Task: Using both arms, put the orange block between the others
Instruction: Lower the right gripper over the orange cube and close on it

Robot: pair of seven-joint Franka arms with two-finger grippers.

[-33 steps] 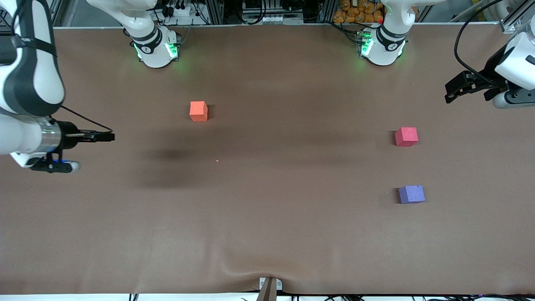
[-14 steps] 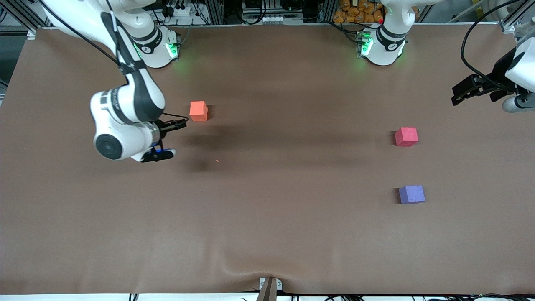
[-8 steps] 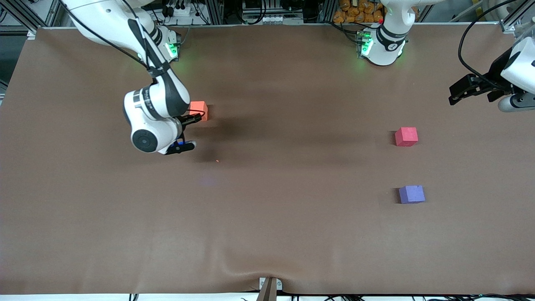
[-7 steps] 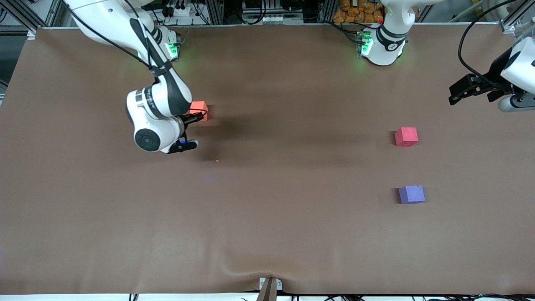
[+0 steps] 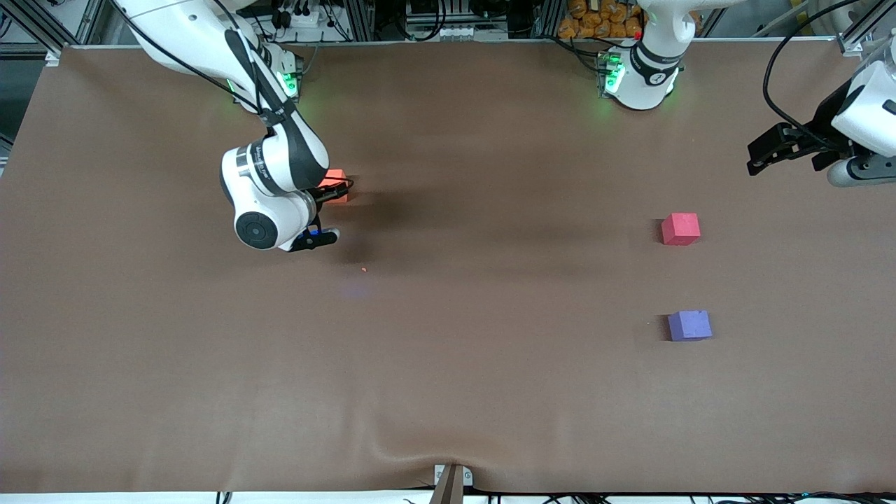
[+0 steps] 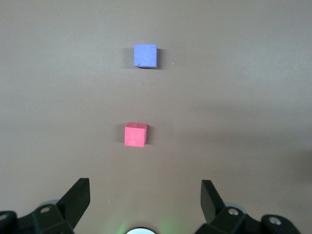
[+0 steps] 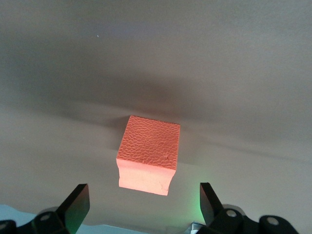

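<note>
The right gripper [image 5: 334,192] is seen hanging over the small matte orange foam cube [image 5: 337,190], fingers [image 7: 75,204] spread wide on either side of it and nothing pinched; the cube [image 7: 148,153] sits flat on the brown table cover [image 5: 448,364] toward the right arm's end, close to that arm's green-lit round white base [image 5: 269,80]. Toward the left arm's end, the small matte red-pink cube [image 5: 680,228] and the small matte purple cube [image 5: 689,325] are set well apart from the orange one, the purple one nearer the front camera, with a bare gap between the two [image 6: 135,135] [image 6: 146,55]. The left gripper [image 5: 761,150] is held waiting over the table's edge at that end, fingers [image 6: 78,197] spread and empty.
</note>
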